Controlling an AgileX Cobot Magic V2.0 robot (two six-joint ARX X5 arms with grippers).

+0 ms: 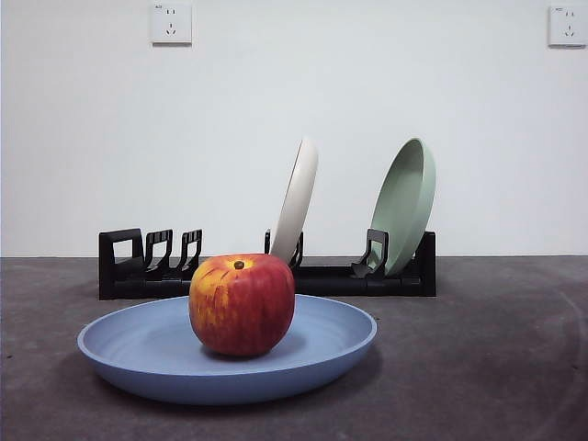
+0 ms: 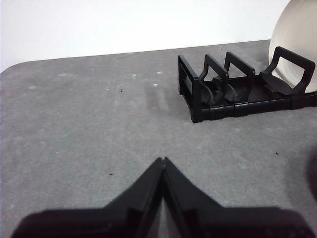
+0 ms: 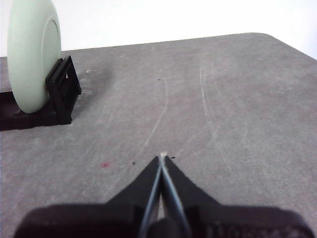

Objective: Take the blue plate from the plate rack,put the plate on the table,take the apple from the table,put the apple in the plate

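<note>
1. You see the blue plate [image 1: 165, 354] flat on the tabletop [image 1: 496, 367] before the plate rack [image 1: 147, 271], so it can carry the apple [image 1: 242, 305], which sits upright inside it; I judge the task complete
2. The cream plate [image 1: 296, 202] and green plate [image 1: 404, 204] lean in the rack slots
3. Your left gripper [image 2: 162, 161] and right gripper [image 3: 162, 157] wait low over bare tabletop, fingers closed on nothing
</note>
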